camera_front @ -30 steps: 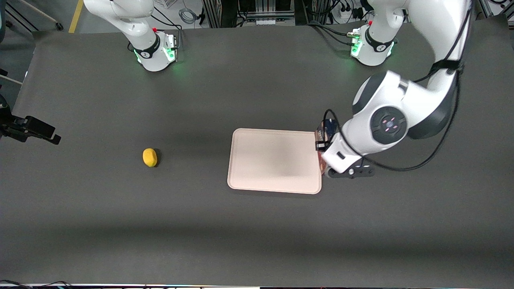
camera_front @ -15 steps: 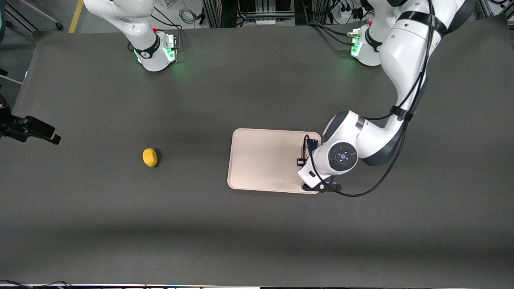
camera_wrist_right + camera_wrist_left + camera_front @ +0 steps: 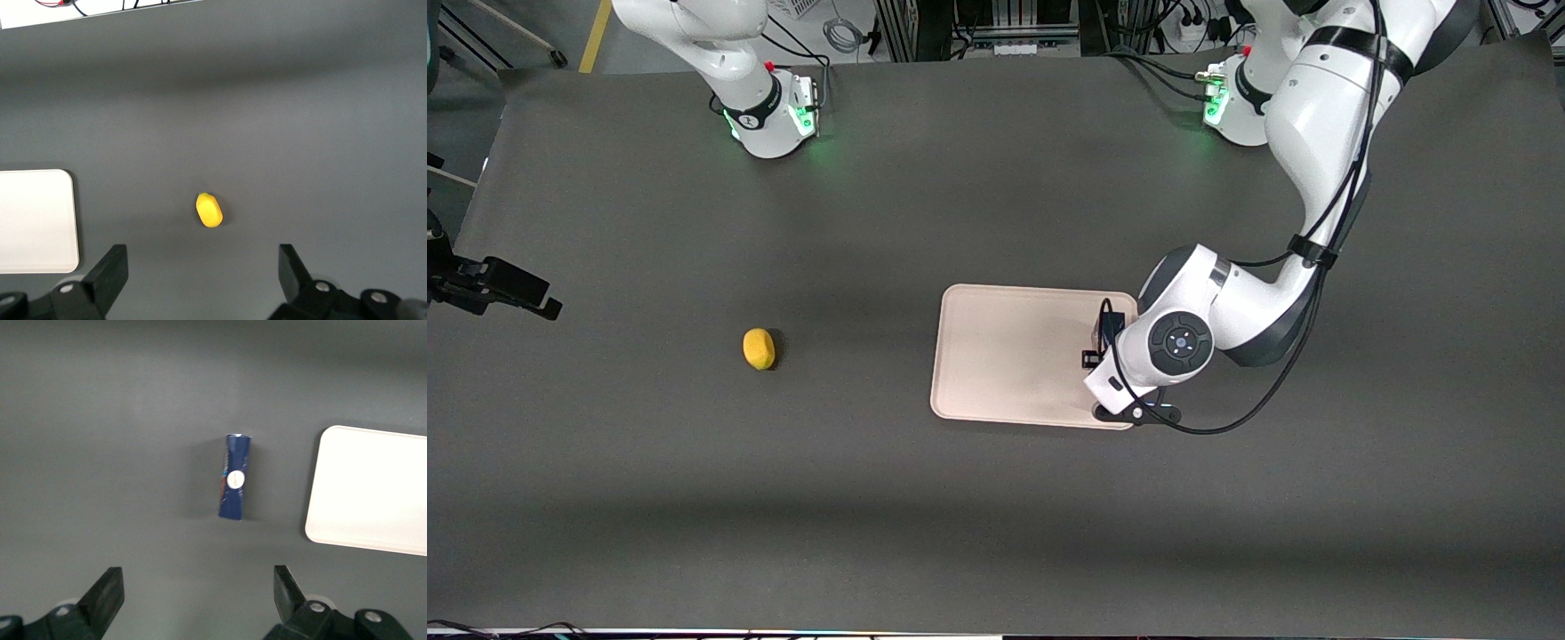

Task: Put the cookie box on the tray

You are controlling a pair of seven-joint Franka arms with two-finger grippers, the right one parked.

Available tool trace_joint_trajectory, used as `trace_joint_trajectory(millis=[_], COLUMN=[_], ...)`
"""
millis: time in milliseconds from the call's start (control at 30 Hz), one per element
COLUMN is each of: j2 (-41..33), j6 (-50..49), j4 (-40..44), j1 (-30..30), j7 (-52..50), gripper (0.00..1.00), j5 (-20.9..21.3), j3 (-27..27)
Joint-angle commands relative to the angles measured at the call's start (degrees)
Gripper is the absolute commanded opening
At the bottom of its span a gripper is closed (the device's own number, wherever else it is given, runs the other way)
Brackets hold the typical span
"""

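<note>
a small yellow lemon-like object (image 3: 758,348) sits toward the parked arm's end of the dark table (image 3: 694,498). the large flat pale pink tray (image 3: 1005,356) comes next, and the left arm's gripper (image 3: 197,575) hangs over its working-arm end. in the wrist view its jaws are spread wide with nothing between them. the small navy-blue cookie box (image 3: 235,477), printed with a round white logo, is by the gripper at the tray's working-arm end. from the front we see only a navy sliver by the wrist. we judge the carton light, stiff and crushable, best pinched gently across its narrow middle.
</note>
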Motion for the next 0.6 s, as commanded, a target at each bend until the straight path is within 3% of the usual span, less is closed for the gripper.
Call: trace_joint_trajectory(millis=[0,200,333,567], j2=[-5.4,-13.9,-21.8,-34.0], j6=[-3.8,-13.5,-18.5,-28.0], j4=[-1.0,0.6,1.4,1.4], j1=[0.5,1.5,2.0,3.1], j7=[-1.0,-1.3,-1.2,2.1], gripper=[1.0,1.0,1.0,1.0], j5=[0.4,-1.2,-4.3,-5.1], j3=[0.6,2.0,5.5,12.5])
